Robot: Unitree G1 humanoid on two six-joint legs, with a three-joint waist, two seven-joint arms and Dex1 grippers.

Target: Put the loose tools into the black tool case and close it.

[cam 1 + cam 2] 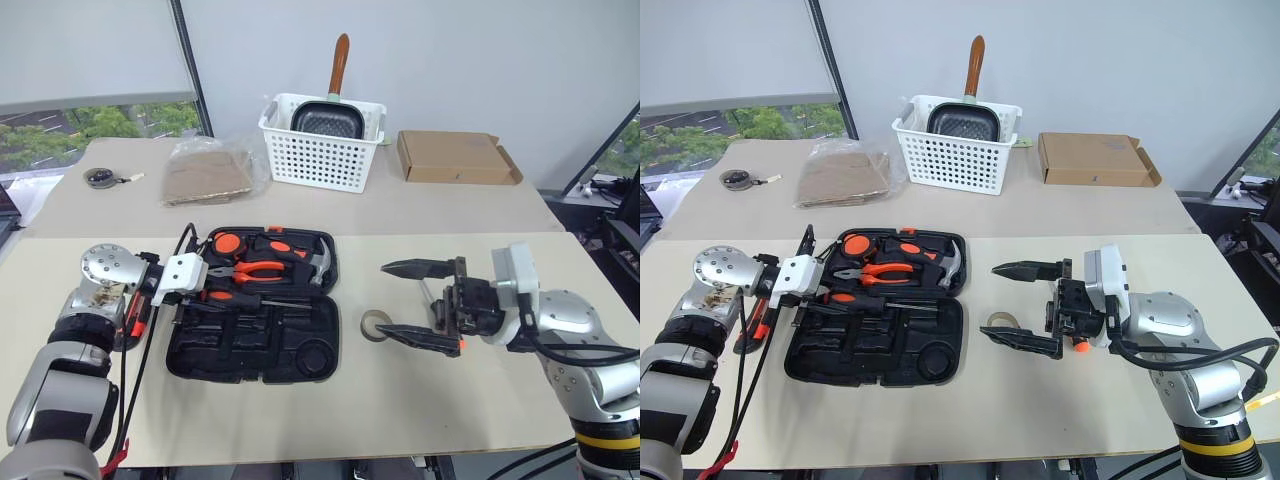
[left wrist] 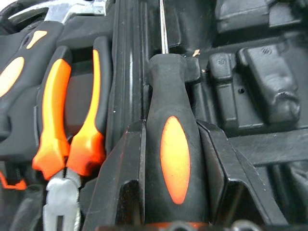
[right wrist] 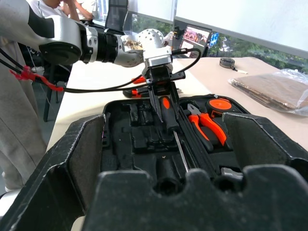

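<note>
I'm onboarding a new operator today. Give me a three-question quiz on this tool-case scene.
1. True or false: the black tool case is closed.
2. What does the left tool grip? A) pliers B) a screwdriver C) hammer
3. Name the small item lying on the table by the right tool.

Key: 1 false, it lies open. 2 B. 3 the tape roll.

Bare table [image 1: 330, 420] near and right of the open case [image 1: 255, 345], bar the tape roll [image 1: 374, 324] and a screwdriver; basket [image 1: 320, 148] and box [image 1: 455, 158] crowding the far side.
</note>
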